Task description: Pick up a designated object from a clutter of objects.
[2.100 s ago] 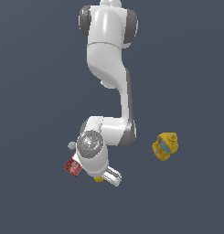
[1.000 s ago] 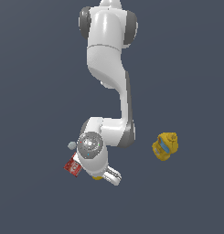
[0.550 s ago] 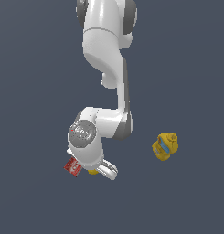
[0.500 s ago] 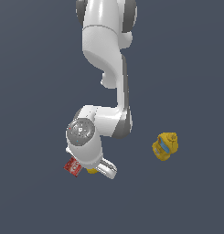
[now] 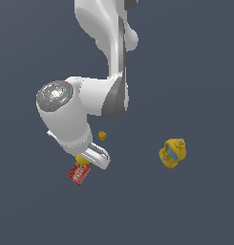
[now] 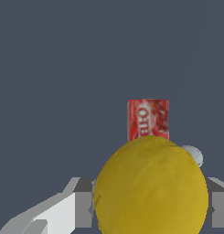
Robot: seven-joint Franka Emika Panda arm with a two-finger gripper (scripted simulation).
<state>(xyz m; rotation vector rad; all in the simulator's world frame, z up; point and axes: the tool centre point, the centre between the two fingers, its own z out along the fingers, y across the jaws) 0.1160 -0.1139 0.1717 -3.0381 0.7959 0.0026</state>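
Red packet point(image 5: 79, 172) and small yellow block point(image 5: 102, 135) crowd the gripper point(image 5: 90, 159); open floor toward the yellow-and-blue lump point(image 5: 173, 152), exterior view's right.

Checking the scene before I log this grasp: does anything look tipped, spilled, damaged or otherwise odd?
Nothing stands out. The plain yellow rounded ball sits between the gripper fingers, intact. The flat red packet with white print, tiny yellow block and larger yellow-and-blue lumpy object lie apart, undamaged.

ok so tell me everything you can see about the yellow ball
The yellow ball is plain, rounded and lemon-like, matte with a faintly dimpled skin. In the wrist view it sits between the gripper fingers, which flank it on both sides; actual contact can't be confirmed. In the exterior view only a sliver shows under the hand, just above the red packet.
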